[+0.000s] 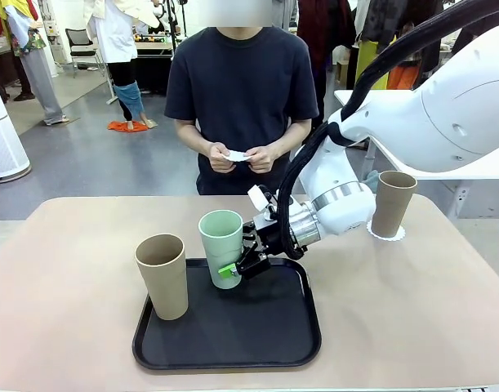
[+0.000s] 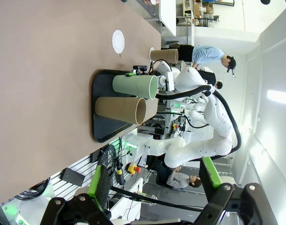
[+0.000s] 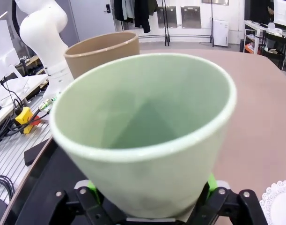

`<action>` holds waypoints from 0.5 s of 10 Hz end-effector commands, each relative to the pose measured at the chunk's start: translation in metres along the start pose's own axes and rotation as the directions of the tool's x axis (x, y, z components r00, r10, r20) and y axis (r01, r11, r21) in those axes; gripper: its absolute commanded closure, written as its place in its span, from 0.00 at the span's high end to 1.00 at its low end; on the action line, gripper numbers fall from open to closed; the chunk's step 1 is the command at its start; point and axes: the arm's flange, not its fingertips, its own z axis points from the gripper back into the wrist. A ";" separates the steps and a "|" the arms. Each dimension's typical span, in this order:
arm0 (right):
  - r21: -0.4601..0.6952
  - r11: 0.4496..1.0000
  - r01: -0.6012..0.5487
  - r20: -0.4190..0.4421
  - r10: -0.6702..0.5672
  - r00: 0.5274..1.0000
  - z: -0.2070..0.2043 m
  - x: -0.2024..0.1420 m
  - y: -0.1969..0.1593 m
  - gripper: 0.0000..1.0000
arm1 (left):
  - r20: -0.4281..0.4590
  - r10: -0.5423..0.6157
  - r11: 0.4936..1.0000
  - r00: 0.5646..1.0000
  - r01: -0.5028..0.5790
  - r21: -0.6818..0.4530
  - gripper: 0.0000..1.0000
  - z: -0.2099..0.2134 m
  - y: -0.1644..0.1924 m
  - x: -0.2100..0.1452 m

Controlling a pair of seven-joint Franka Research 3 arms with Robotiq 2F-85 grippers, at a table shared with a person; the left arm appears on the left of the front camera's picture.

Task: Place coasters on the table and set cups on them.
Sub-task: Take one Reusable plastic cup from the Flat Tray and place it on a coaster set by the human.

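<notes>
Mint green matte tumbler stands at the far edge of the black rectangular tray. The right claw has its green pads either side of the tumbler's base, right up against it, but I can't tell if it's actually squeezing. A tan-brown tumbler sits by the tray's left edge. The second tan tumbler is on a scalloped white coaster near the far right edge of the beige table. The person's hands hold another coaster. The left claw gapes wide, nothing in it.
</notes>
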 end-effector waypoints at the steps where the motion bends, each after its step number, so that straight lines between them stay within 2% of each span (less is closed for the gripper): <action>1: -0.002 1.000 0.008 0.030 -0.008 1.000 -0.003 -0.002 -0.005 0.41 | 0.018 -0.007 1.000 1.000 0.007 -0.008 1.00 0.001 -0.001 0.000; 2: 0.001 1.000 0.010 0.031 -0.010 0.999 -0.003 -0.003 -0.005 0.00 | 0.018 -0.007 1.000 1.000 0.007 -0.008 1.00 0.001 -0.001 0.000; 3: 0.003 1.000 0.009 0.031 -0.009 0.999 -0.004 -0.002 -0.005 0.36 | 0.018 -0.007 1.000 1.000 0.007 -0.008 1.00 0.001 -0.001 0.000; 4: 0.003 1.000 0.008 0.031 -0.008 0.999 -0.003 -0.002 -0.005 0.00 | 0.018 -0.007 1.000 1.000 0.007 -0.008 1.00 0.001 -0.001 0.000; 5: 0.002 1.000 0.009 0.029 -0.009 1.000 -0.002 -0.002 -0.004 0.00 | 0.018 -0.007 1.000 1.000 0.007 -0.008 1.00 0.001 -0.001 0.000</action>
